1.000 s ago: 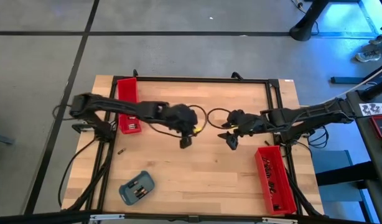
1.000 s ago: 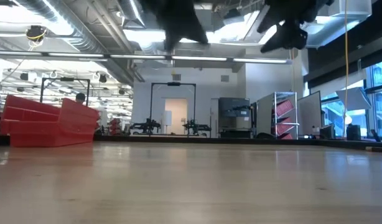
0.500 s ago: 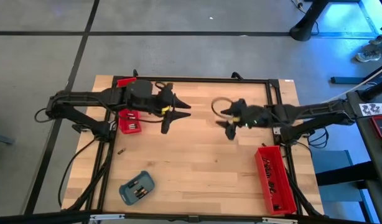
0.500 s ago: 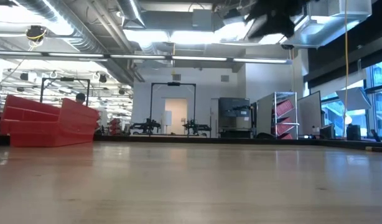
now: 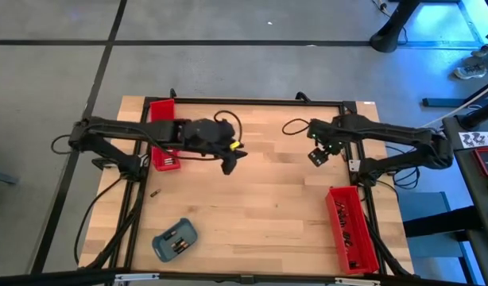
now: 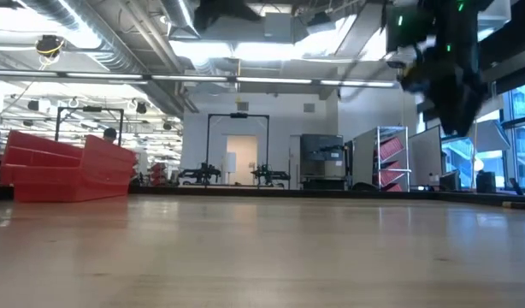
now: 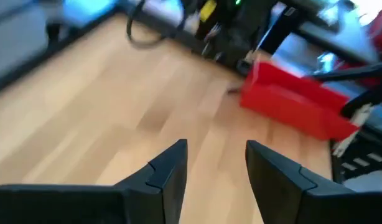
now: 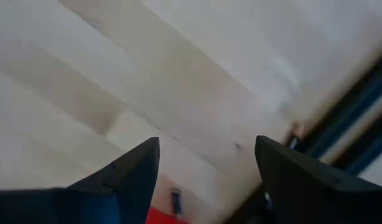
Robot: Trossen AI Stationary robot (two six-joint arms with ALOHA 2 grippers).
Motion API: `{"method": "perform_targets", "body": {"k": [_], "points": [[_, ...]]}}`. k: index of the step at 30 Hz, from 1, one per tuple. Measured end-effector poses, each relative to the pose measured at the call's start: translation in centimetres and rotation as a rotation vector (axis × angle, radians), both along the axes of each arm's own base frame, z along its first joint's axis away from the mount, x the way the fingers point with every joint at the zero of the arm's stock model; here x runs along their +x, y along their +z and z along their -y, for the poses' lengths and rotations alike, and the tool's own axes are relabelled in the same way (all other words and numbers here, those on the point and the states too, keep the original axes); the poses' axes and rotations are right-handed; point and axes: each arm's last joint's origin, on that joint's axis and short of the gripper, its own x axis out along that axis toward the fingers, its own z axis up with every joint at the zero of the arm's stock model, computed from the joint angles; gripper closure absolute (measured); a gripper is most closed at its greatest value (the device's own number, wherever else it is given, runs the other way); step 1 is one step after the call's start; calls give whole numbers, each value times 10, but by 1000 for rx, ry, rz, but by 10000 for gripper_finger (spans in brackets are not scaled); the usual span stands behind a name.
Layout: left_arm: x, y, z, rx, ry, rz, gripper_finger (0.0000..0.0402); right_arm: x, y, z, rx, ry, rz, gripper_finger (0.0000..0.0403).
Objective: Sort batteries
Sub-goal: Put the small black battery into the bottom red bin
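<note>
Between picks: left tool (image 5: 230, 164) and right tool (image 5: 318, 153) hover released and empty above the bench (image 5: 260, 214). Next, presumably, a descent by the right tool near the right red tray.

Bare table middle (image 5: 260, 199), red trays (image 5: 351, 230) seemingly hugging side edges

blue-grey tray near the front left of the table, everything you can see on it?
The blue-grey tray is small, rounded at its corners and looks like plastic. In the high view it lies flat on the wooden table, turned at an angle, near the front left corner. Several small dark batteries lie inside it, too small to count. Neither pincer is near it, and nothing else touches it. A lone battery lies apart on the wood.
</note>
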Motion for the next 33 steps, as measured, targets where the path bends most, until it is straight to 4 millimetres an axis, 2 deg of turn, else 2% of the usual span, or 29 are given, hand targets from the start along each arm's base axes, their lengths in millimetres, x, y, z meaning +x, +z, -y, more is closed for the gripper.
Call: {"method": "perform_targets", "body": {"k": [5, 10, 15, 19, 23, 26, 28, 30, 33], "points": [[11, -21, -3, -47, 50, -102, 249, 2, -33, 15, 47, -28, -183, 137], [16, -28, -7, -40, 60, -117, 249, 8, -58, 29, 64, 63, -404, 157], [15, -26, -13, -13, 60, -117, 249, 8, -79, 45, 144, 173, -550, 210], [15, -25, -14, -8, 58, -113, 249, 3, -90, 62, 176, 189, -621, 259], [15, -25, -11, 4, 41, -116, 249, -4, -99, 73, 191, 207, -667, 326], [15, -25, -10, 18, 29, -119, 249, -10, -109, 72, 207, 231, -665, 384], [15, -25, -10, 20, 29, -120, 249, -14, -117, 69, 212, 239, -668, 395], [15, -25, -10, 22, 28, -119, 249, -17, -123, 66, 215, 243, -670, 390], [15, -25, -10, 33, 20, -122, 249, -14, -125, 69, 192, 247, -667, 397]]}}
